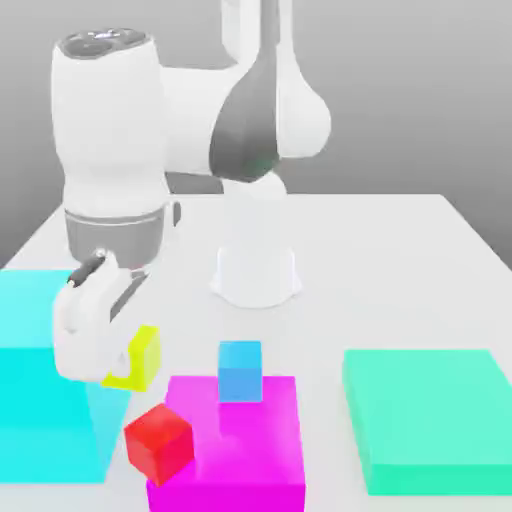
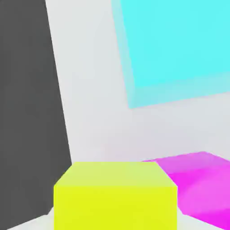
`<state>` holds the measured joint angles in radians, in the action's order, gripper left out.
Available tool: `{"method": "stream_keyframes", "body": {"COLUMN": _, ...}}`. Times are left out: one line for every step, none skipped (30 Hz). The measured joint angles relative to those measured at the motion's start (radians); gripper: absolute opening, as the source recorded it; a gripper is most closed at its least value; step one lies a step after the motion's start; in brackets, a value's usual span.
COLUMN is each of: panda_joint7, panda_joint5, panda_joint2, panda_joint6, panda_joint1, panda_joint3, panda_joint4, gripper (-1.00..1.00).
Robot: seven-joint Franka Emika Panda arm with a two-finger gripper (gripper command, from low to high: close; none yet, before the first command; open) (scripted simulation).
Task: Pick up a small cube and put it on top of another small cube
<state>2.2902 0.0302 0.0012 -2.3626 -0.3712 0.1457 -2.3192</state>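
Observation:
The small cube (image 1: 140, 356), plain yellow-green, sits at the tip of my gripper (image 1: 120, 362), well above the table beside the cyan block. The jaws look shut on it, and the white hand covers its left side in the exterior view. In the hand view the same small cube (image 2: 114, 197) lies close up, with white table behind it. A small blue cube (image 1: 240, 370) rests on top of the magenta block (image 1: 255, 450). A small red cube (image 1: 158, 442) sits tilted at that block's front corner, on the exterior view's left.
A large cyan block (image 1: 40, 385) stands just to the exterior view's left of the hand, also as cyan block (image 2: 175, 45). A flat green block (image 1: 430, 415) lies on the right. The robot's white base (image 1: 256, 275) stands at the back centre. The magenta block (image 2: 202, 179) is close beside the held cube.

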Motion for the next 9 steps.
{"method": "stream_keyframes", "body": {"panda_joint7": 0.009, "panda_joint5": -0.012, "panda_joint2": 0.01, "panda_joint6": 0.011, "panda_joint1": 0.001, "panda_joint3": 0.007, "panda_joint4": 0.001, "gripper": -1.0}}
{"method": "stream_keyframes", "body": {"panda_joint7": 0.017, "panda_joint5": -0.014, "panda_joint2": 0.03, "panda_joint6": -0.002, "panda_joint1": 0.008, "panda_joint3": 0.011, "panda_joint4": -0.003, "gripper": -1.0}}
{"method": "stream_keyframes", "body": {"panda_joint7": 0.024, "panda_joint5": -0.01, "panda_joint2": 0.054, "panda_joint6": -0.028, "panda_joint1": 0.014, "panda_joint3": 0.012, "panda_joint4": -0.01, "gripper": -1.0}}
{"method": "stream_keyframes", "body": {"panda_joint7": 0.03, "panda_joint5": -0.005, "panda_joint2": 0.082, "panda_joint6": -0.061, "panda_joint1": 0.014, "panda_joint3": 0.012, "panda_joint4": -0.018, "gripper": -1.0}}
{"method": "stream_keyframes", "body": {"panda_joint7": 0.036, "panda_joint5": 0.001, "panda_joint2": 0.11, "panda_joint6": -0.097, "panda_joint1": 0.015, "panda_joint3": 0.011, "panda_joint4": -0.027, "gripper": -1.0}}
{"method": "stream_keyframes", "body": {"panda_joint7": 0.039, "panda_joint5": 0.004, "panda_joint2": 0.128, "panda_joint6": -0.12, "panda_joint1": 0.017, "panda_joint3": 0.011, "panda_joint4": -0.033, "gripper": 1.0}}
{"method": "stream_keyframes", "body": {"panda_joint7": 0.039, "panda_joint5": 0.004, "panda_joint2": 0.128, "panda_joint6": -0.12, "panda_joint1": 0.017, "panda_joint3": 0.011, "panda_joint4": -0.033, "gripper": 1.0}}
{"method": "stream_keyframes", "body": {"panda_joint7": 0.039, "panda_joint5": 0.004, "panda_joint2": 0.128, "panda_joint6": -0.12, "panda_joint1": 0.017, "panda_joint3": 0.011, "panda_joint4": -0.033, "gripper": 1.0}}
{"method": "stream_keyframes", "body": {"panda_joint7": 0.039, "panda_joint5": 0.004, "panda_joint2": 0.128, "panda_joint6": -0.12, "panda_joint1": 0.017, "panda_joint3": 0.011, "panda_joint4": -0.033, "gripper": 1.0}}
